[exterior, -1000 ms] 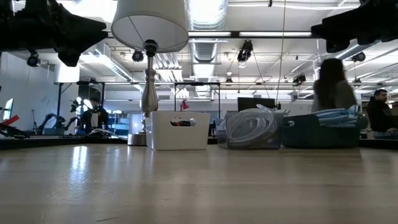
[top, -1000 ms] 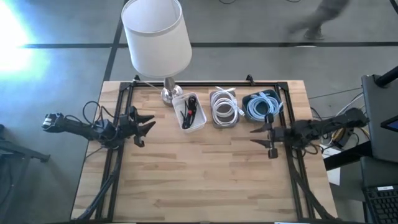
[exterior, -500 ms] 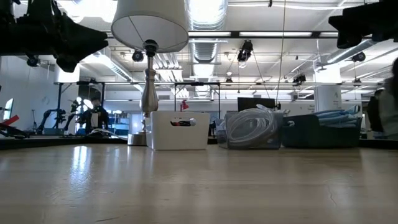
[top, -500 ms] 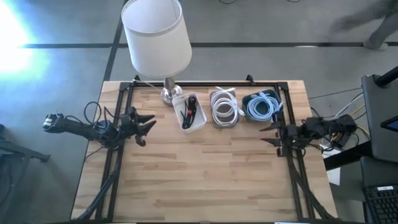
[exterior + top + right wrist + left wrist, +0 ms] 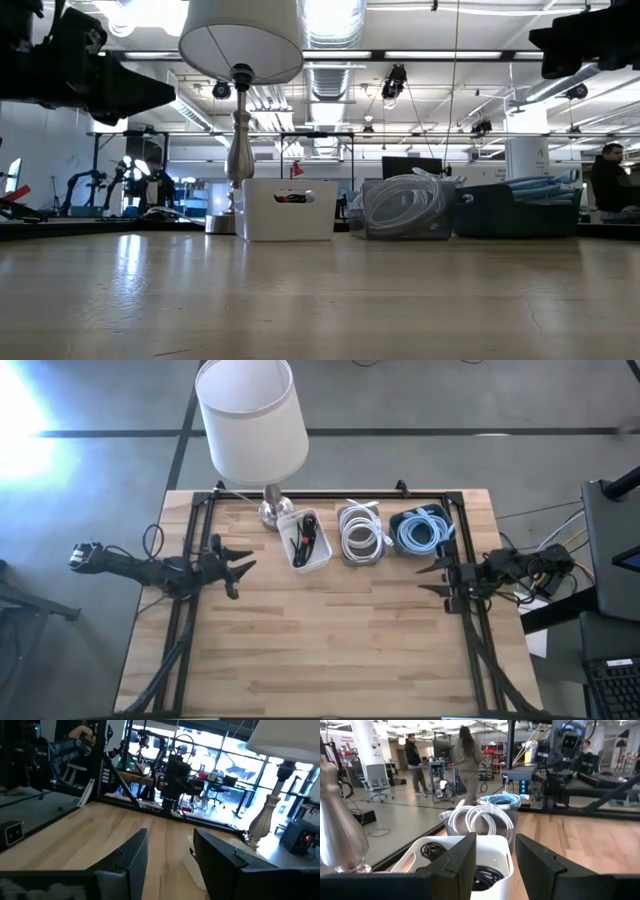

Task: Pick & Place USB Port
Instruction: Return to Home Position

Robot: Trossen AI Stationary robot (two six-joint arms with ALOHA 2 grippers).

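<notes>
A white bin holding black cables with a red bit stands at the table's far side, next to a clear bin of white cable and a dark bin of blue cable. My left gripper hovers open and empty at the table's left, pointing at the white bin. My right gripper hovers open and empty at the table's right edge, near the dark bin. Both hang well above the table in the low view, the left gripper and the right gripper. No USB port can be told apart.
A lamp with a white shade stands on its metal base just left of the white bin. A black frame rail runs along the table's far edge. Bare wood fills the middle and near side. People stand in the room beyond.
My right gripper has drawn back toward the table's right edge, then held still. My left gripper has dipped a little lower, staying open. The bins and the lamp have not moved.
</notes>
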